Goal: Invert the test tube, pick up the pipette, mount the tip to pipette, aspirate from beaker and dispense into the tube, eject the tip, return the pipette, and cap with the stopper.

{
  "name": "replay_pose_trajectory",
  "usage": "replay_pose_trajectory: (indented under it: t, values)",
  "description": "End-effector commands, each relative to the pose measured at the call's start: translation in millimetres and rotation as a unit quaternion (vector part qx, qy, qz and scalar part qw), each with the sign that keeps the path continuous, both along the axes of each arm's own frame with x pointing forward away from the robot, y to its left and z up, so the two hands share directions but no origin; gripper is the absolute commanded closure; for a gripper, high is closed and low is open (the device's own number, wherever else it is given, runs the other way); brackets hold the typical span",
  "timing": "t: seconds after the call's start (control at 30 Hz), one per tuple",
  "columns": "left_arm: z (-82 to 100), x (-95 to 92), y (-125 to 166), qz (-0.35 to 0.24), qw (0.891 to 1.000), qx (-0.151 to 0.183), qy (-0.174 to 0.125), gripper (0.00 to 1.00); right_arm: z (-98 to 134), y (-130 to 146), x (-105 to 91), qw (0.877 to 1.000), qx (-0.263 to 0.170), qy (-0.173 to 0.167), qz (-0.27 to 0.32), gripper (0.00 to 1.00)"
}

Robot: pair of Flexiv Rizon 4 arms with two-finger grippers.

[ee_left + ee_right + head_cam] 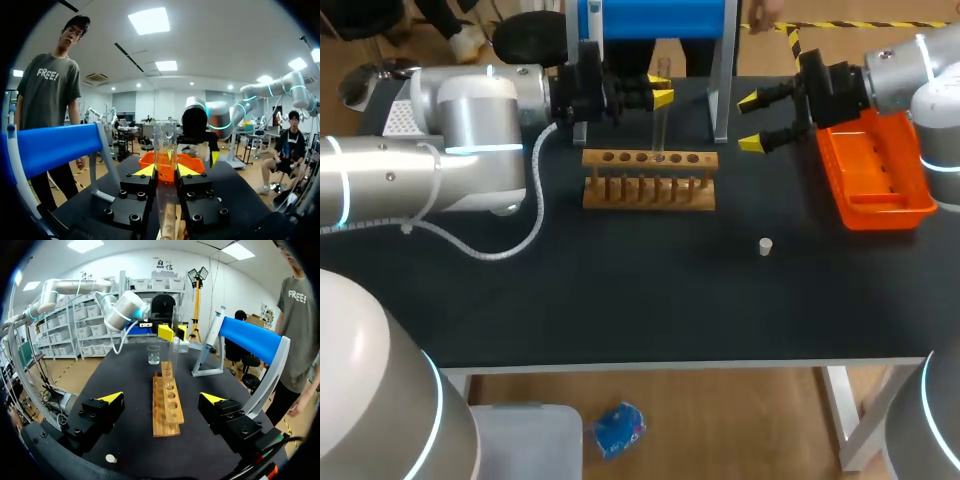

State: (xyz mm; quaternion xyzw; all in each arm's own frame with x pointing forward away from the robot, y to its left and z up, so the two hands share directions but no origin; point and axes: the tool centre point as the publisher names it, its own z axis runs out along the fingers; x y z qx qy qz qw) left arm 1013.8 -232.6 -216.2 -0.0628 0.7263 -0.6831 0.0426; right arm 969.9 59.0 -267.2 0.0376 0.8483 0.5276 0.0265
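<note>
One test tube (165, 142) (upright) — pinched in left gripper (166, 170).

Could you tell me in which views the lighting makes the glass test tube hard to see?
Head view: the clear test tube is faint against the dark table, showing only thin highlights. Left wrist view: in the left gripper it stands out against the orange tray. Right wrist view: it is nearly lost against the pale room.

Test tube (165, 142): clear glossy glass; rack (650, 180): pale matt wood; table (620, 300): matt black; tray (876, 170): glossy orange plastic; my left arm (470, 125): smooth silver-white shell.
</note>
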Motion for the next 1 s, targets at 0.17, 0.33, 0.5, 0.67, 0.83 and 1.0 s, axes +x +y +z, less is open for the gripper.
replay_pose_trajectory:
  t: [0.17,0.33,0.5,0.67,0.83,1.0]
  values:
    - [-0.5,3.0,-0.6,-0.002,1.000,0.001,0.007,1.00,-0.5,-0.3,0.3,1.000,0.001,0.000,0.001,0.00]
    - [-1.5,2.9,-0.2,0.002,1.000,-0.016,0.010,1.00,-0.5,-0.3,0.3,1.000,0.001,0.000,0.001,0.00]
    - [-3.1,2.8,-0.6,0.003,1.000,-0.023,0.012,1.00,-0.5,-0.3,0.3,1.000,0.001,0.000,0.001,0.00]
    - [-5.1,1.0,-1.3,0.004,1.000,-0.026,0.014,1.00,-0.5,-0.3,0.3,1.000,0.001,0.000,0.001,0.00]
    - [-11.2,0.0,-1.6,0.008,0.999,-0.025,0.018,1.00,-0.5,-0.3,0.3,1.000,0.001,0.000,0.001,0.00]
    - [-16.4,0.0,-2.5,0.008,1.000,-0.019,0.023,1.00,-0.5,-0.3,0.3,1.000,0.001,0.000,0.001,0.00]
